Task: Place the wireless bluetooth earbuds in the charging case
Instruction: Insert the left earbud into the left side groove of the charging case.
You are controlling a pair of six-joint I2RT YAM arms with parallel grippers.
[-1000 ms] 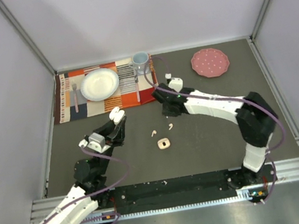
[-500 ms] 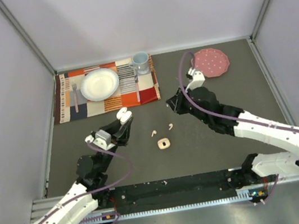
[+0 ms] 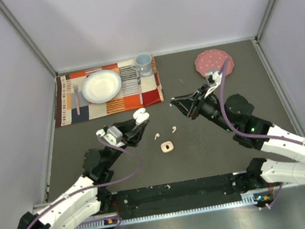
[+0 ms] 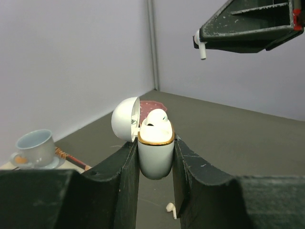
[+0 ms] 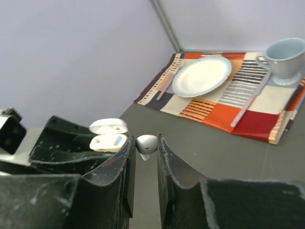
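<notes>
The dark grey table [image 3: 216,151] carried everything. At its far left lay a striped placemat [image 3: 151,96] bearing a white plate [image 3: 101,86] and a pale blue cup [image 3: 143,63]. A pink plate [image 3: 216,59] sat at the far right, directly on the table.

The left gripper [image 3: 137,125] reached toward the middle, raised off the table, with its fingers clamped on the body of the charging case [image 4: 155,155]. The case stood upright, and in the left wrist view its lid was hinged open to the left. 1 seated earbud [image 4: 156,118] rested inside it.

The right gripper [image 5: 145,148] pointed at the left gripper from the right, apart from it. Its fingers were pinched on a held earbud [image 5: 146,142] whose stem hung downward.

On the table between the 2 grippers lay a left loose earbud [image 3: 157,136] and a right loose earbud [image 3: 174,128], near each other but not touching. Just nearer the arm bases sat a small tan rounded item [image 3: 167,146]; I could not tell what it was.
</notes>
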